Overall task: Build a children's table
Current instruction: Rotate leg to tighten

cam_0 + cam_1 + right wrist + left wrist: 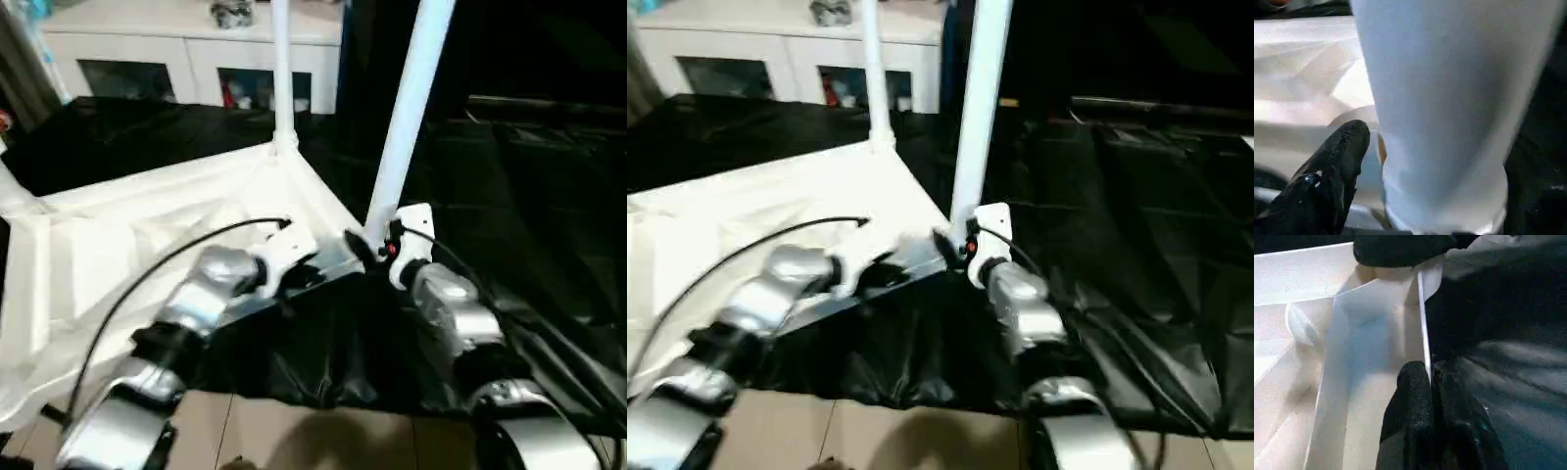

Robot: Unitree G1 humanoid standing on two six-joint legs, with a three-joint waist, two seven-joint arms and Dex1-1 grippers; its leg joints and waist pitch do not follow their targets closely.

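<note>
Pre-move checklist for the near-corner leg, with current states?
1. Tabletop upside down on the black sheet: ok.
2. Left gripper shut on the tabletop rim: ok.
3. Far leg upright in its corner: ok.
4. Near leg over the near corner, upright: ok.
5. Near leg fully seated: cannot tell.
6. Right gripper at the near leg's base, grip: open.
</note>
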